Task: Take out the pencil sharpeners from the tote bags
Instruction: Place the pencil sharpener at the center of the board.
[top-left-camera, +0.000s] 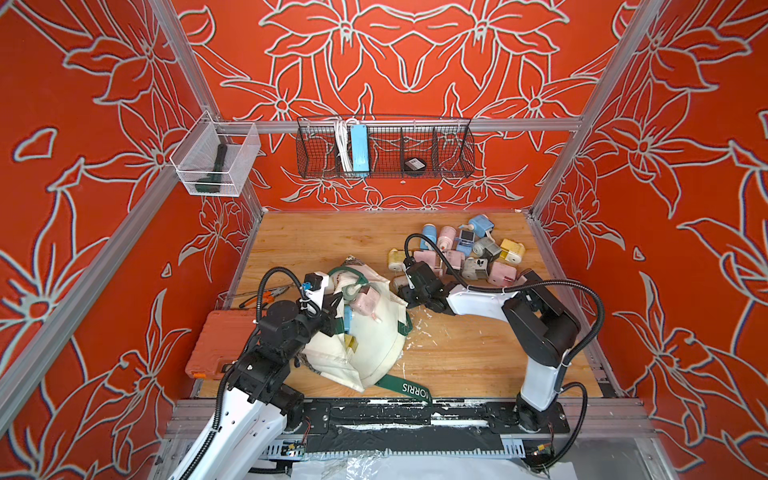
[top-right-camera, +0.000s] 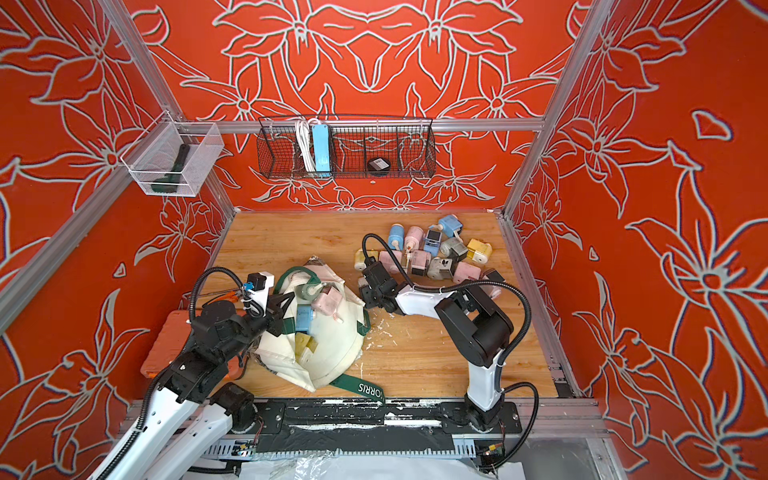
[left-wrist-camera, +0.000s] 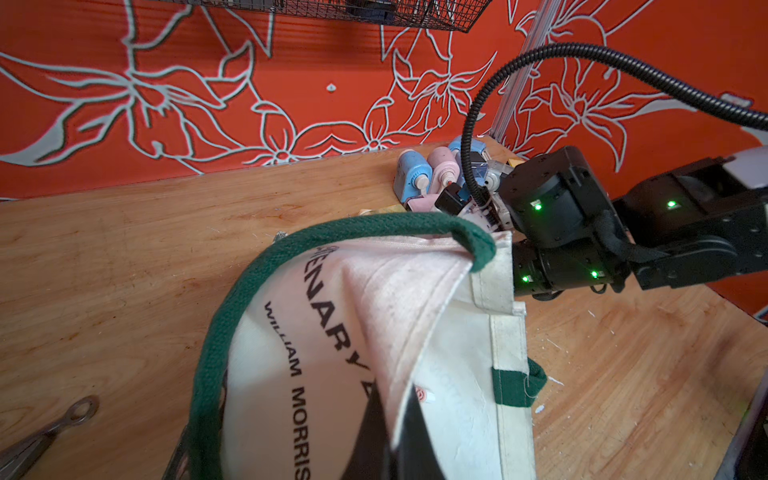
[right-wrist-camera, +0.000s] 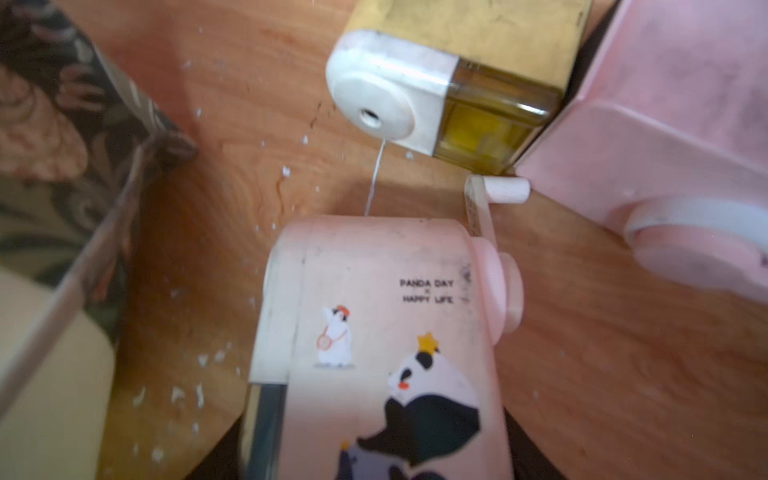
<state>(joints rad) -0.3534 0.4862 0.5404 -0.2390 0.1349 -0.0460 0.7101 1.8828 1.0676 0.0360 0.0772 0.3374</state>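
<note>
The cream tote bag (top-left-camera: 374, 353) with dark green handles lies at mid-table, its mouth facing up. My left gripper (left-wrist-camera: 390, 444) is shut on the bag's cream rim fabric (left-wrist-camera: 419, 316) and holds it up. A pink sharpener (top-left-camera: 365, 301), a blue one (top-left-camera: 348, 318) and a yellow one (top-left-camera: 351, 343) show inside the mouth. My right gripper (right-wrist-camera: 374, 461) is shut on a pink panda-print sharpener (right-wrist-camera: 374, 316), low over the wood beside the bag's leafy base (right-wrist-camera: 62, 137) and a yellow sharpener (right-wrist-camera: 457, 83). A pile of several sharpeners (top-left-camera: 461, 253) lies at the back right.
An orange plastic case (top-left-camera: 220, 345) and pliers (top-left-camera: 266, 295) lie left of the bag. A wire basket (top-left-camera: 449, 153) on the back wall holds a blue power strip (top-left-camera: 359, 149). A clear bin (top-left-camera: 214, 164) hangs at left. White flecks (top-left-camera: 424, 328) dot the wood.
</note>
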